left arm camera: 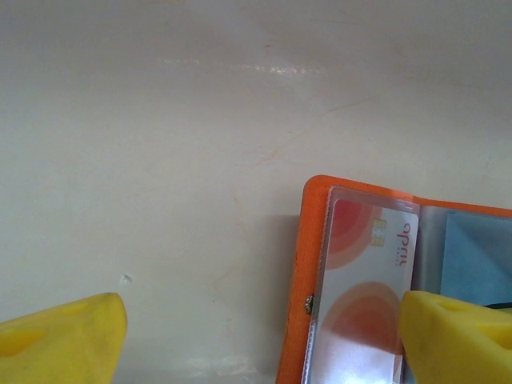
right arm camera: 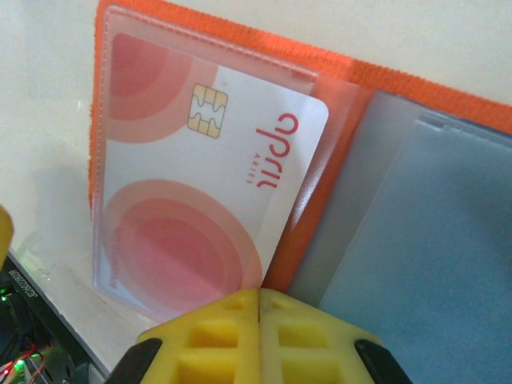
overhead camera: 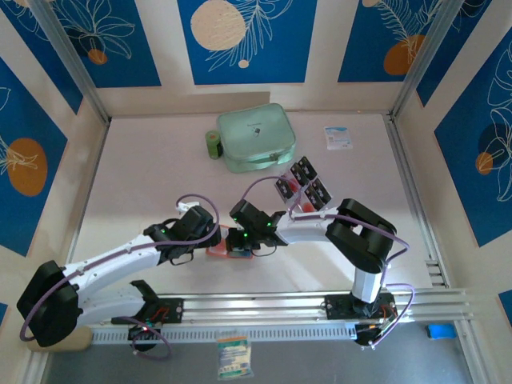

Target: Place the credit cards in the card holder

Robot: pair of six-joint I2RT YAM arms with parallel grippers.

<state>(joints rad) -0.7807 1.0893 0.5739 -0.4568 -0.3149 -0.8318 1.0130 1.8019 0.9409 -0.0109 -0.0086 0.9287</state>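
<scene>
Right pincer: closed, its two yellow fingers pressed flat together with nothing visible between them. The tips sit right at the edge of the open card holder, close to its fold.
Left pincer: spread wide and gripping nothing. One yellow finger is over bare table, and the other is over the card holder's clear pocket. Whether that finger touches the pocket cannot be told.
Card holder: an orange wallet lying open and flat on the table. It is close to the near edge, about midway along it, between the two pincers.
Card in the pocket: white with pinkish-red circles and a gold chip. It lies slightly tilted under the clear pocket of one leaf. The other leaf shows greyish-blue sleeves.
Credit cards: black with white markings, standing tilted in a cluster. They are right of the table's centre and farther from the near edge than the card holder.
Mint-green zip case: by the far edge, about midway along it.
Green roll: just beside the case.
White-and-blue packet: by the far edge, toward the far right corner.
</scene>
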